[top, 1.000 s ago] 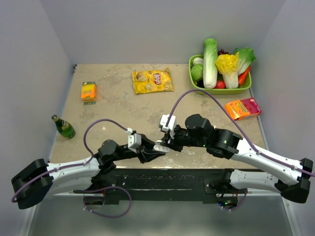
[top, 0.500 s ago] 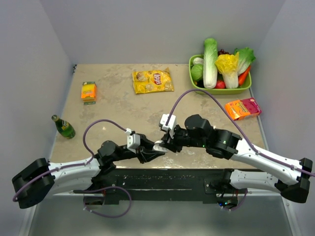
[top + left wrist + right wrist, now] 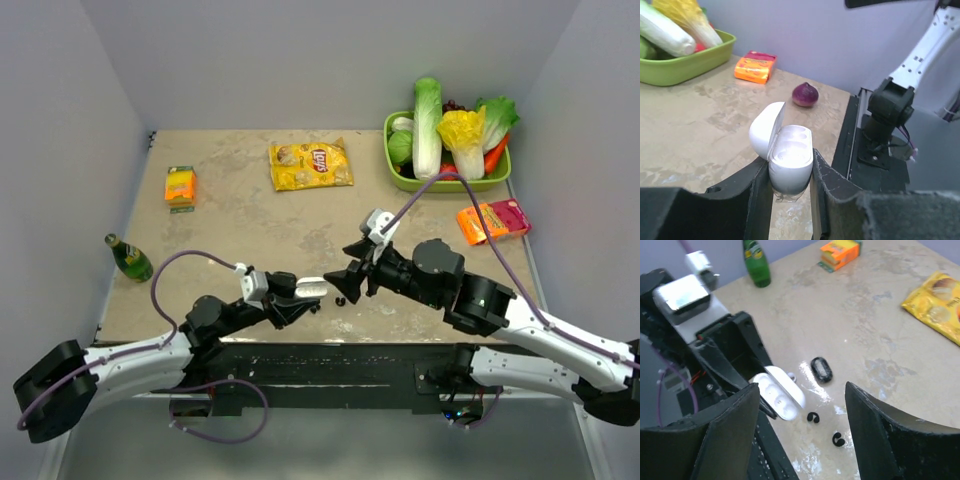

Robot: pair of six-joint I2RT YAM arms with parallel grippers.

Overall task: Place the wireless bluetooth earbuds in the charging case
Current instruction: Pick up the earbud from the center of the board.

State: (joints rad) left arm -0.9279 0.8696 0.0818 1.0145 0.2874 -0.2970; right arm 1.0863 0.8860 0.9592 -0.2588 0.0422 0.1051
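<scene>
The left claw (image 3: 790, 176) is clamped tight on the white charging case (image 3: 790, 155), which sticks out past its fingertips with the lid swung open. The right claw (image 3: 800, 390) hangs just beside the case, jaws spread wide and holding nothing. On the table (image 3: 900, 330) beneath the right claw's spread fingers lie the small dark earbuds (image 3: 821, 369), near the case but not touching it.

Robot lab booth: plain grey walls (image 3: 300, 60) enclose the table (image 3: 240, 220).
</scene>
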